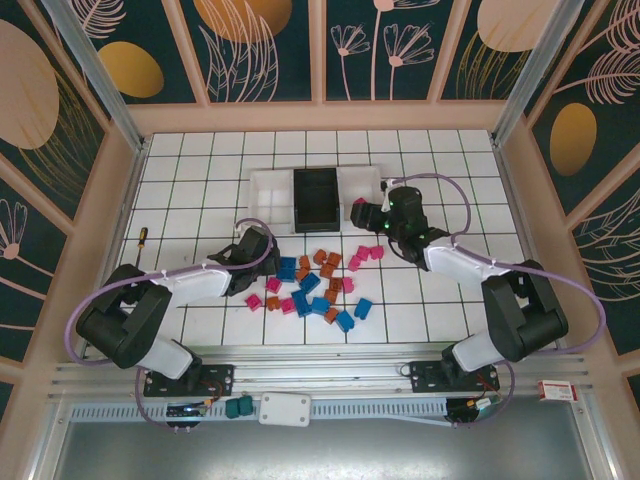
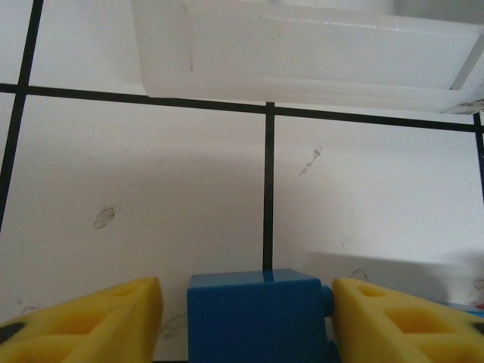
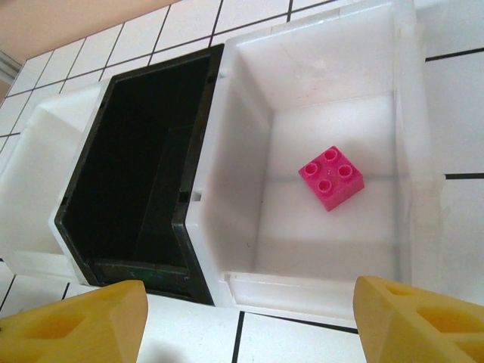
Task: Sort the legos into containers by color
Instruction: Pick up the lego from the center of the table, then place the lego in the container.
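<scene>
The legos [image 1: 315, 285] are judged to be light, rigid hard-plastic bricks w/ smooth, fairly slick sides. No fragility is expected, but a skewed pinch could squirt one out sideways. Hold is best taken across two flat opposite side walls, low on the body, not on the studs. Most are scattered loose on the white tiled worktop [image 1: 440, 300], btwn the two arms and just short of the containers [image 1: 315, 197]. Several touch or lie close together, so neighbours may get nudged. A blue brick [image 2: 257, 314] sits btwn the left jaws, which are released and straddle it, w/ a thin gap on each side, so nothing is clamped yet. The left white tray [image 2: 302, 60] is seen just ahead. The right jaws are spread wide and carry nothing, hovering by the near rim of the right white tray [image 3: 318, 91], where one pink 2x2 brick [image 3: 330, 176] lies flat, studs up. The black tray [image 3: 128, 151] beside it looks empty as far as can be seen. The worktop is flat and glossy w/ dark grout lines, so some sliding of bricks is likely. The cell is enclosed by patterned walls [image 1: 270, 50], w/ a metal rail [image 1: 330, 375] along the near edge.
</scene>
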